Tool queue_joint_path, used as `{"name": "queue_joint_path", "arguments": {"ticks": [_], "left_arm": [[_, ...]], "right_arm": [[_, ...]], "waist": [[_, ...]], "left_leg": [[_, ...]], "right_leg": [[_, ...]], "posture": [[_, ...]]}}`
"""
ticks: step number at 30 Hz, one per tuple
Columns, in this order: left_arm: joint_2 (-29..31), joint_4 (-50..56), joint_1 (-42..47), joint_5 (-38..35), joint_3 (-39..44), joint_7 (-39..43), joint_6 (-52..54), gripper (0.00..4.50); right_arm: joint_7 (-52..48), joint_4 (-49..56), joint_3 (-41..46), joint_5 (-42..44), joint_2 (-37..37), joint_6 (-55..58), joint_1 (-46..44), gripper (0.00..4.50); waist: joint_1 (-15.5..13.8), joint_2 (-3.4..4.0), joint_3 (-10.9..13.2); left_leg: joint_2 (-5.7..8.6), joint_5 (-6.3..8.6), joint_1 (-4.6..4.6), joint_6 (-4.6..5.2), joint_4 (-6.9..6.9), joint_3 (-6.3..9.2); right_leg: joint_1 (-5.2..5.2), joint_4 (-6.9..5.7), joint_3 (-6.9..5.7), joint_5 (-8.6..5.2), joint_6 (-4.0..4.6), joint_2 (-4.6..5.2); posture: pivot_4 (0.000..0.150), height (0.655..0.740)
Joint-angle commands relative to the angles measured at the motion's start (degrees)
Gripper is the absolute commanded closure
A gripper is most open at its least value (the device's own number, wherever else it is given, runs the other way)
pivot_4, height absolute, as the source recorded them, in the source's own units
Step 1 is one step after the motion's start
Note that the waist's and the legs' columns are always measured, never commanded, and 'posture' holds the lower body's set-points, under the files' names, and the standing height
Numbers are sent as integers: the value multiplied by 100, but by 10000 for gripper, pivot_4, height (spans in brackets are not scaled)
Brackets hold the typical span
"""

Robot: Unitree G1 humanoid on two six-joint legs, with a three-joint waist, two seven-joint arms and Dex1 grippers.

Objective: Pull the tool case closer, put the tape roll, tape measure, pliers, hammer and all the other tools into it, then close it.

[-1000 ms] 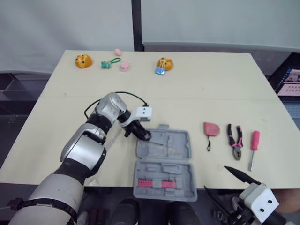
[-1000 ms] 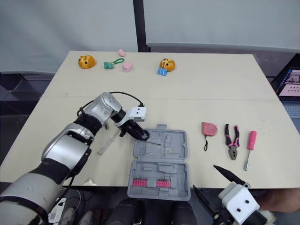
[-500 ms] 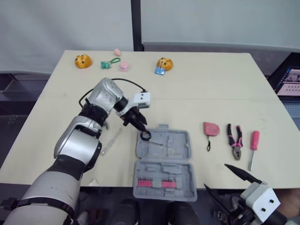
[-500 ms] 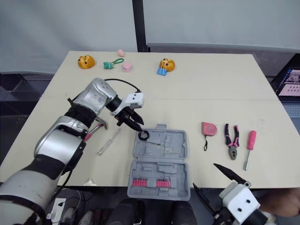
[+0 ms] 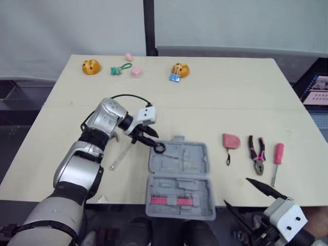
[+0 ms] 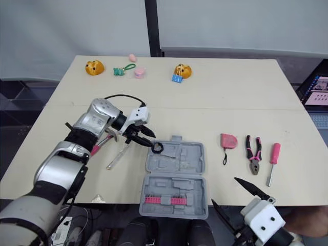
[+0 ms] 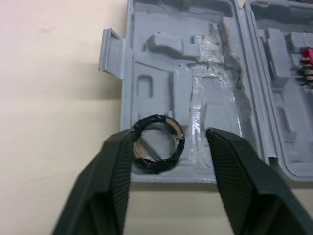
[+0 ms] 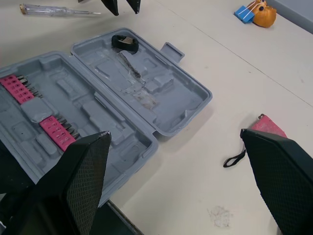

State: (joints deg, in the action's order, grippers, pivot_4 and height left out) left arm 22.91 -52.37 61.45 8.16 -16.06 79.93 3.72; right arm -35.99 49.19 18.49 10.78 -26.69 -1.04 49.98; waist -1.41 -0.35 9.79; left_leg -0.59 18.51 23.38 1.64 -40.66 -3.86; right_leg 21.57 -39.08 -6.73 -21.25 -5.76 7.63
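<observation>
The gray case (image 5: 179, 159) lies open on the table (image 5: 205, 92). The black tape roll (image 5: 159, 148) lies in the far half of the case, in its left corner. The left gripper (image 5: 149, 139) is right by the roll. Its two fingers are apart and do not squeeze the roll. The right gripper (image 5: 236, 191) is low at the near edge of the table, with its fingers wide apart. The tape measure (image 5: 230, 141), pliers (image 5: 257, 151) and pink screwdriver (image 5: 277, 156) lie in a row to the right of the case.
</observation>
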Motion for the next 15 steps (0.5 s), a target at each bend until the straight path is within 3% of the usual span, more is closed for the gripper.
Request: {"name": "queue_joint_path", "arguments": {"ticks": [1, 15], "left_arm": [[-27, 185, -155, -258, 230, -149, -99, 21547], [-396, 234, -875, -524, 485, -811, -637, 21547]], "right_arm": [[-64, 116, 118, 114, -48, 20, -28, 0], [-41, 127, 183, 142, -36, 75, -49, 0]], "waist": [[2, 0, 0], [-14, 0, -1]], "left_leg": [[0, 0, 0, 0, 0, -1], [1, 2, 0, 0, -5, -1]], "right_leg": [[0, -1, 0, 0, 0, 0], [0, -3, -1, 0, 0, -2]], "posture": [[1500, 6677], [1500, 6677]]}}
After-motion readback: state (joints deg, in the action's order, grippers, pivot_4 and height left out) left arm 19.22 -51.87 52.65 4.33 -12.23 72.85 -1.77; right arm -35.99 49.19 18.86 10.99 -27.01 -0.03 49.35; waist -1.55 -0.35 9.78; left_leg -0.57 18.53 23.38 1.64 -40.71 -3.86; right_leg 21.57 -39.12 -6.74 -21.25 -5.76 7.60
